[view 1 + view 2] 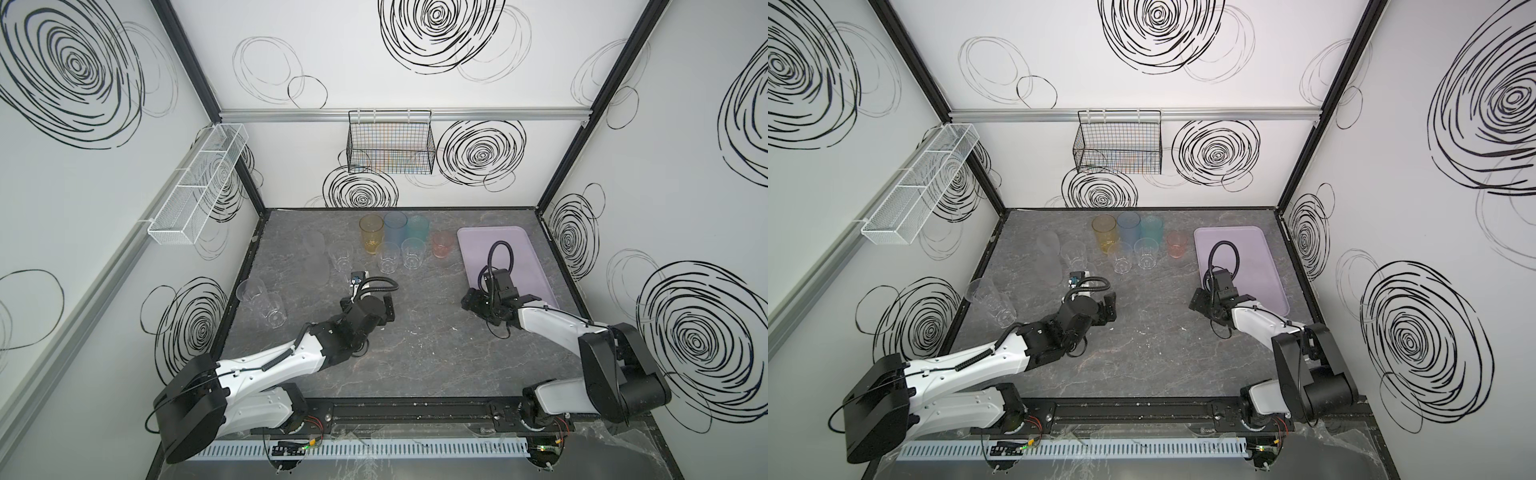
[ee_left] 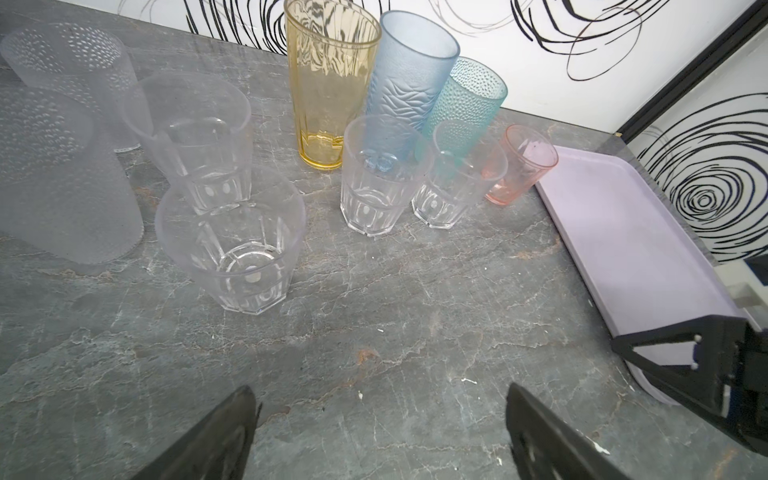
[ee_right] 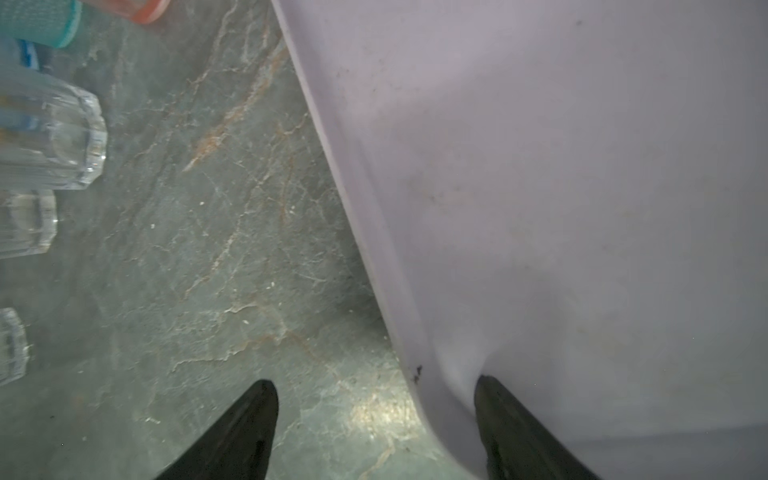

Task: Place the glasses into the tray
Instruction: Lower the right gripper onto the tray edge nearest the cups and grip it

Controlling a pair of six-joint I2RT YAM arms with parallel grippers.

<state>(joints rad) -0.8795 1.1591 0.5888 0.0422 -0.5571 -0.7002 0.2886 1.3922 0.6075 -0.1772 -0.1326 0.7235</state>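
Note:
The glasses stand along the back of the grey table: amber (image 1: 371, 235), blue (image 1: 395, 227), teal (image 1: 418, 227) and a shorter pink one (image 1: 443, 245). Clear ones (image 1: 389, 257) stand in front of them and frosted ones (image 1: 315, 249) to their left. Two more clear glasses (image 1: 266, 307) stand by the table's left edge. At the back right lies the lilac tray (image 1: 528, 257), its visible floor bare. My left gripper (image 1: 369, 297) is open over bare table, just short of a clear glass (image 2: 230, 257). My right gripper (image 3: 375, 381) is open and straddles the near left corner of the tray (image 3: 540, 208).
A black wire basket (image 1: 390, 143) hangs on the back wall and a white mesh basket (image 1: 199, 183) on the left wall, both above table height. Bare tabletop (image 1: 428, 324) lies between the two arms. A slotted cable duct (image 1: 415, 449) runs along the front.

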